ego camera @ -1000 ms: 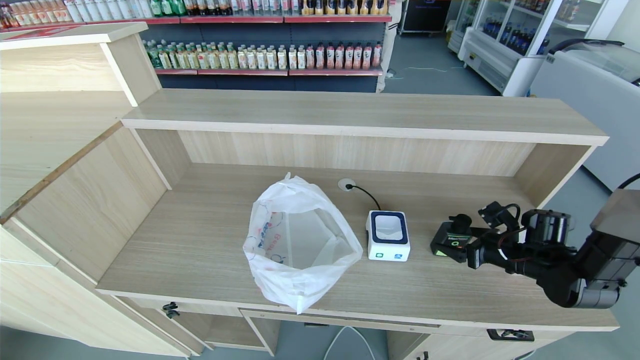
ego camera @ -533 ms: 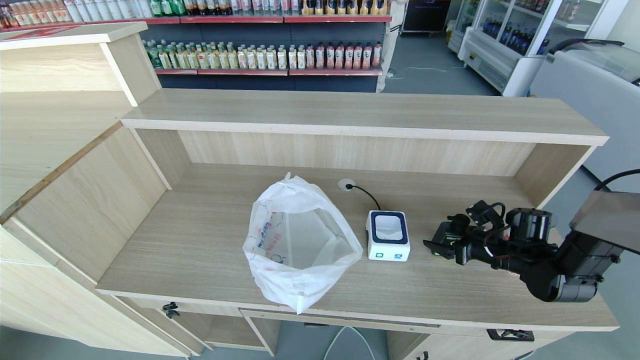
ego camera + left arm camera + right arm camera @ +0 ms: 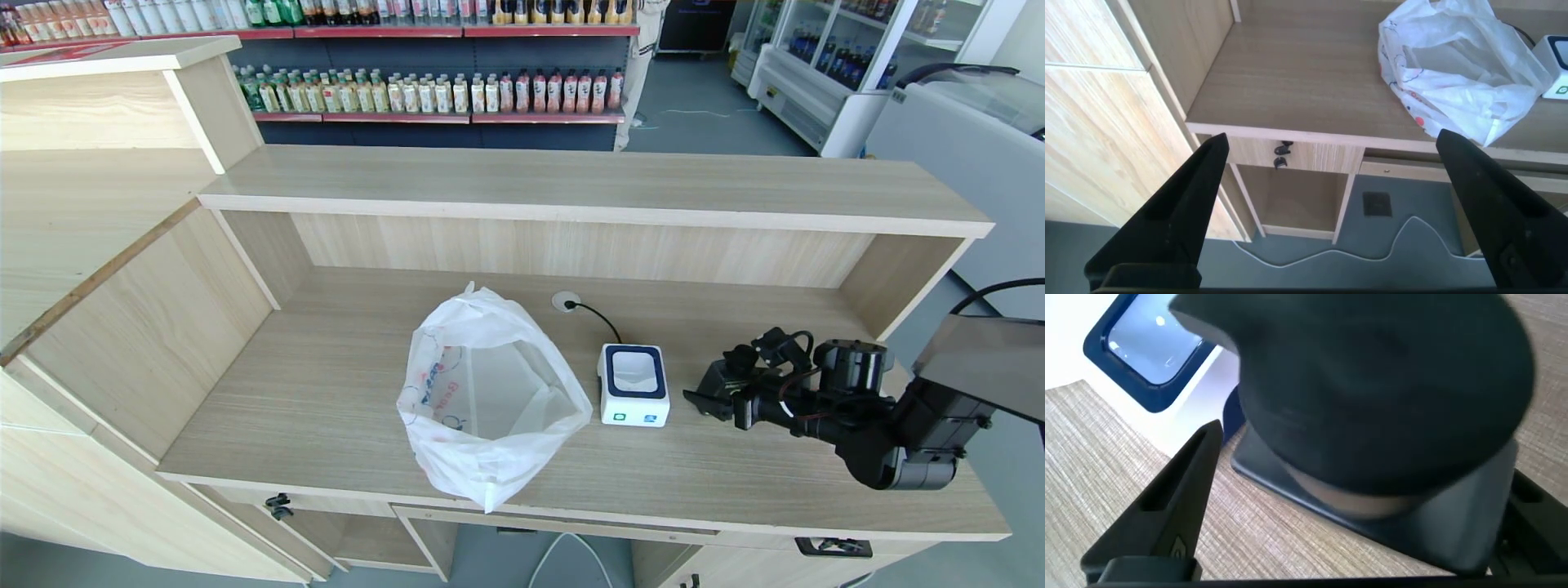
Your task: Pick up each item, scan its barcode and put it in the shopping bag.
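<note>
A dark box-shaped item [image 3: 717, 381] with a round black cap sits between the fingers of my right gripper [image 3: 712, 398], which is open around it, low over the wooden counter [image 3: 326, 392], just right of the white scanner [image 3: 634, 384]. In the right wrist view the black cap [image 3: 1372, 416] spans the gap between both fingers of the right gripper [image 3: 1355, 531], with the scanner's blue-framed window [image 3: 1151, 351] close beyond. A white plastic shopping bag [image 3: 490, 400] stands open left of the scanner. My left gripper [image 3: 1331, 204] hangs open higher than the counter's front edge, the bag [image 3: 1462, 73] ahead of it.
A black cable runs from the scanner to a grommet [image 3: 566, 302] at the back. The counter has a raised back shelf [image 3: 588, 184] and side walls. Bottle shelves [image 3: 433, 90] and freezers [image 3: 963, 122] stand behind. A drawer handle [image 3: 1282, 155] is under the counter.
My right gripper has moved left toward the scanner, and the dark item has stayed in place. The bag and scanner have not moved.
</note>
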